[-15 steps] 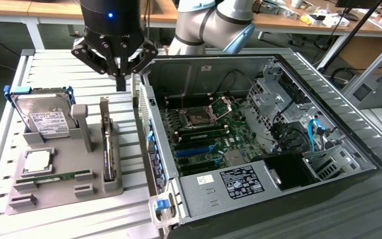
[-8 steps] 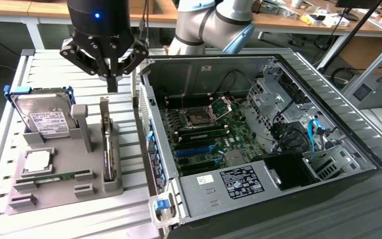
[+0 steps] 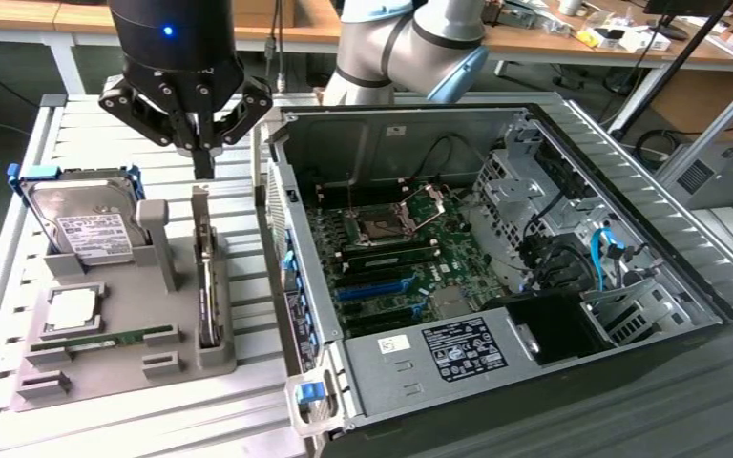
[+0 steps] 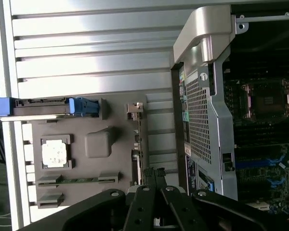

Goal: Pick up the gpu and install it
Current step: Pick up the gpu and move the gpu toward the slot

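Gripper: fingers pressed together, nothing between them. It hangs over the far end of the grey holder, pointing down at the card's upper edge. It's clear, not touching.

gpu: not picked yet. It stands on its long edge in the holder's slot, on the side of the holder nearest the pc case. The silvery bracket looks to be at the holder's far end.

Handling, my read:
- Light, stiff, thin board. Fragile: it will crack or shed parts if it's twisted or pinched over components.
- Faces are smooth, so a shallow pinch could slip.
- Best hold is across the two flat faces at the exposed upper edge, mid-length or toward the bracket. Stay off the connector edge down in the slot.
- Closed fingers can't straddle it as they stand.

Room:
- Holder's slot walls flank the card closely, so straight up is the open way.
- A grey upright and the hard drive stand on the holder's other side, apart from the card.
- The case wall is just beside the holder on the card's side, and its rim stands higher than the card.
- Past that rim the case is open-topped. motherboard is exposed, with cables and drive cages at its far side.
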`<state>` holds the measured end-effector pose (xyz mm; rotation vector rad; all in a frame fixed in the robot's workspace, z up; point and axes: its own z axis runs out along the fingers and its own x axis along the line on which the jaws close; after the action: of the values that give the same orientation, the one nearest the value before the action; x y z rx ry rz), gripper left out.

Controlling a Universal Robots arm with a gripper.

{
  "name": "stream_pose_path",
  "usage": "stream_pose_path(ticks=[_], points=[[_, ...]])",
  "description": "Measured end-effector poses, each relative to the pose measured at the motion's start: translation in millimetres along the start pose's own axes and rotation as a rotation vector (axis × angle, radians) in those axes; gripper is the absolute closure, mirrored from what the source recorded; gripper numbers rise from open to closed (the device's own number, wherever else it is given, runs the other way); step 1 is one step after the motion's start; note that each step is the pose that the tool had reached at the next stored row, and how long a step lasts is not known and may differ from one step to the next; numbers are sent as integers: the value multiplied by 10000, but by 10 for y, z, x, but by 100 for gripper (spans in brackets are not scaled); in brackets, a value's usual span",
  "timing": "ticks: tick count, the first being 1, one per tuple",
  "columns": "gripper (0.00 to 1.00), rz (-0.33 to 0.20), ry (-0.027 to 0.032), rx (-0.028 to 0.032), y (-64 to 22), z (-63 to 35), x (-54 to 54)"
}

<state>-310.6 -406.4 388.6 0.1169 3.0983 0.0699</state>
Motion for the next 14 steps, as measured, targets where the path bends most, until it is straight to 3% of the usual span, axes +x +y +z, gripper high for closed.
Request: stream_pose_path(ticks=[1, 4, 5, 6, 8, 9, 14], points=[[89, 0, 0, 0, 0, 0, 0], [71, 0, 0, 0, 0, 0, 0], [71, 0, -1, 0, 0, 0, 0], [64, 0, 0, -1, 0, 0, 0], [64, 0, 0, 0, 0, 0, 0], [58, 0, 0, 0, 0, 0, 0], [58, -1, 0, 0, -2, 25, 10]])
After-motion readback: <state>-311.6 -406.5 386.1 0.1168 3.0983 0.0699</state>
